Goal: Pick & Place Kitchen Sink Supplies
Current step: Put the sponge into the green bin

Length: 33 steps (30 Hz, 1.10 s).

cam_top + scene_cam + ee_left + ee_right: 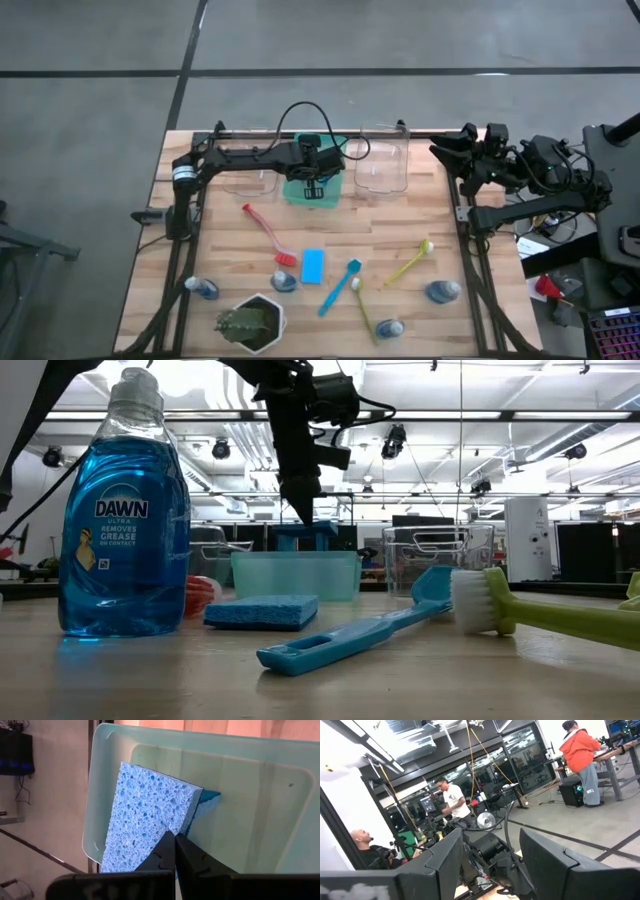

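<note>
The left gripper (pixel 314 190) hangs over the green tray (pixel 296 193) at the back of the table. Its fingers (pixel 170 851) are pressed tight together, just above a blue sponge (pixel 145 820) that lies in the tray (it rests on another blue sponge). I cannot tell if they pinch the sponge's edge.

The right gripper (pixel 490 865) waits off at the table's right side, lifted up, with its fingers apart and nothing between them.

Up front stands a blue bottle (pixel 122 520). Its label says "DAWN ULTRA REMOVES GREASE ON CONTACT".

Beside it lie a third sponge (pixel 262 611), a blue brush (pixel 365 625) and a yellow-green brush (pixel 545 613).
</note>
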Each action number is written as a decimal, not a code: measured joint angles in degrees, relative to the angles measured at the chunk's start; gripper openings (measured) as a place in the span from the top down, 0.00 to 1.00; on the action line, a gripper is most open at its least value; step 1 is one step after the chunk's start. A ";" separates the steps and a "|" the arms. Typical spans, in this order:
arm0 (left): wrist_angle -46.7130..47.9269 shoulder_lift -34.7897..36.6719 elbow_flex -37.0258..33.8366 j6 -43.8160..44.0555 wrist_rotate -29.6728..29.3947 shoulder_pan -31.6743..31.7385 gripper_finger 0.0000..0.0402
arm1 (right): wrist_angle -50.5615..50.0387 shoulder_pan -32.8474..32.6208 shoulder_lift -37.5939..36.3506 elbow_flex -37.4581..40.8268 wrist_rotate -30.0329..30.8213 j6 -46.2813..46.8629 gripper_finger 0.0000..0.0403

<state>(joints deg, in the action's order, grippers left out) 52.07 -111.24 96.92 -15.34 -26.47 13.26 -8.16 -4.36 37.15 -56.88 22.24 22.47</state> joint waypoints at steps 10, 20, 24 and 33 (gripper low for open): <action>0.03 0.00 0.02 -0.53 0.40 0.00 1.00 | -0.04 0.00 0.02 0.00 0.00 -0.21 0.52; 0.02 0.00 0.00 -0.58 1.57 0.00 1.00 | -0.07 0.00 0.00 0.00 0.00 -0.39 0.52; 0.04 0.00 0.00 -0.49 1.89 0.00 0.97 | -0.07 0.01 0.01 0.00 0.00 -0.40 0.52; 0.03 0.00 0.00 0.92 1.27 0.00 0.86 | -0.07 0.00 0.00 0.00 -0.26 -0.30 0.52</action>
<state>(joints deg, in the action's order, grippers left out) 52.10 -111.24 96.92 -14.42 -25.21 13.26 -8.23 -4.36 37.15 -56.88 21.98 22.17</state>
